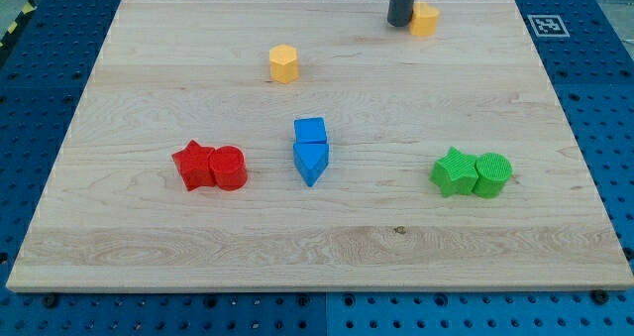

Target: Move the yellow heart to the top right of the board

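A yellow block, likely the heart, lies near the view's top, right of centre, partly hidden by my rod. My tip rests on the board touching that block's left side. A second yellow block, hexagon-shaped, lies further left and lower, apart from my tip.
A blue cube touches a blue pointed block at the centre. A red star touches a red cylinder at the left. A green star touches a green cylinder at the right. The wooden board sits on a blue perforated table.
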You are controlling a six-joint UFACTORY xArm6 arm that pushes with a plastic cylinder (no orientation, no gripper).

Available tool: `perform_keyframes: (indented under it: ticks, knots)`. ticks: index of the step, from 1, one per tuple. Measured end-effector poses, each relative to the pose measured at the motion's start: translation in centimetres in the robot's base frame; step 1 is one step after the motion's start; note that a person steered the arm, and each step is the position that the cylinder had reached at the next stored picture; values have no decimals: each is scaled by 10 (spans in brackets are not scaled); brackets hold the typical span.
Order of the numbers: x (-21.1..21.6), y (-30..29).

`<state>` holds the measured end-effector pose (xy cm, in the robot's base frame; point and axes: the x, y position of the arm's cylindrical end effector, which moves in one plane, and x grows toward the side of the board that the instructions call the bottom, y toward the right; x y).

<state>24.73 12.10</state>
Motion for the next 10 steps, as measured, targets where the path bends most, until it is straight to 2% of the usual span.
perform_keyframes:
  ticks: [7,10]
  knots:
    - [33,82]
    - [17,85]
